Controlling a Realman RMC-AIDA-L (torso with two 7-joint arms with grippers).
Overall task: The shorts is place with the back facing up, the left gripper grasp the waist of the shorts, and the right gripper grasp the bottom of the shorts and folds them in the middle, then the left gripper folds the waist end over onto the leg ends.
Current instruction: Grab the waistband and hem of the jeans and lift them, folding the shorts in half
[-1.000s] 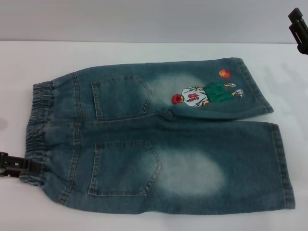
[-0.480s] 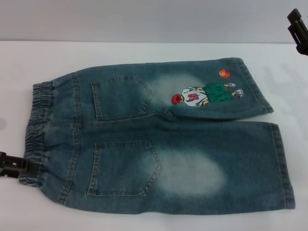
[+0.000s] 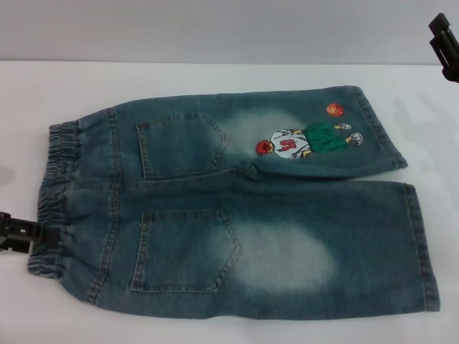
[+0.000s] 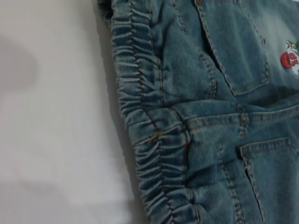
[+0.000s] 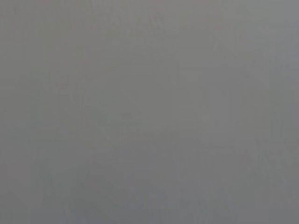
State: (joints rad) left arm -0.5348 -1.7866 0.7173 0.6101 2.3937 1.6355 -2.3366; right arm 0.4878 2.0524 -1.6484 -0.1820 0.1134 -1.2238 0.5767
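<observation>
The denim shorts lie flat on the white table, back pockets up. Their ruffled waist is at the left and the leg ends at the right. The far leg carries the cartoon player patch and slants toward its hem. My left gripper sits low at the left edge, right against the near part of the waistband. The left wrist view shows the gathered waist and a back pocket from close up. My right gripper hangs at the far right, above and beyond the shorts.
Bare white table surrounds the shorts on the left, behind them and along the right side. A grey wall rises behind the table's far edge. The right wrist view is a plain grey field with nothing to make out.
My left gripper has drawn back slightly to the left along the waistband's edge. The shorts and the right arm have stayed where they were.
</observation>
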